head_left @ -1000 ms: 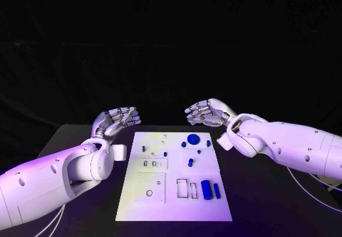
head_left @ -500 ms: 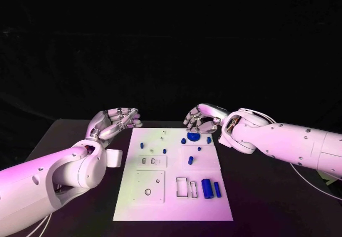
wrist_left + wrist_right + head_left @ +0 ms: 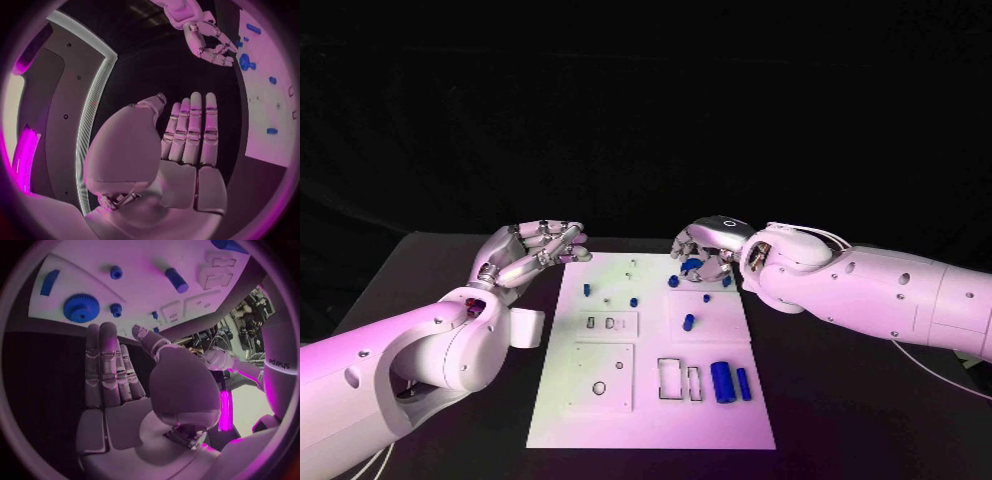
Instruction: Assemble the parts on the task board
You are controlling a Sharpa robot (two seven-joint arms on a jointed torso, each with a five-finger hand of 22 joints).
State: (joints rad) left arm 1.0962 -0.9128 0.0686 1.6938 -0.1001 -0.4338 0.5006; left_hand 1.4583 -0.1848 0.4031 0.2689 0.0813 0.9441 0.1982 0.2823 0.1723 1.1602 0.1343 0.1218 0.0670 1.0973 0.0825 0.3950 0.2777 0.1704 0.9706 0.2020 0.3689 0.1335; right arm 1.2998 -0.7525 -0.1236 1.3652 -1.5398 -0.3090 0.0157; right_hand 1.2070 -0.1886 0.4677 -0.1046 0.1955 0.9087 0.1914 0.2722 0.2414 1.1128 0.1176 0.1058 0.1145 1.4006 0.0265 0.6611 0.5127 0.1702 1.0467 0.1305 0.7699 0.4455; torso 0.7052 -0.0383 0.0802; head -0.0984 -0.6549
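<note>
Seen from the head camera, the right hand point(image 3: 704, 251) is poised over the far edge of the task board point(image 3: 653, 420), its fingers bent downward and apart around nothing that can be made out; the round blue gear point(image 3: 692, 264) is seen directly beneath its fingertips, whether touched or merely overhung cannot be told; the left hand point(image 3: 531, 250) is held beside the board's far left corner, fingers curled in on nothing, well apart from the gear. From the left wrist camera, the left hand point(image 3: 181, 145) is shown with fingers straight, side by side and holding nothing, while the right hand point(image 3: 209, 40) is seen across the board, its fingertips just beside the gear point(image 3: 245, 62). From the right wrist camera, the right hand point(image 3: 115, 375) is shown with extended fingers bare, and the gear point(image 3: 81, 307) lies flat just beyond their tips, a small blue peg point(image 3: 115, 309) beside it; the right hand is judged much the nearer for any pick.
</note>
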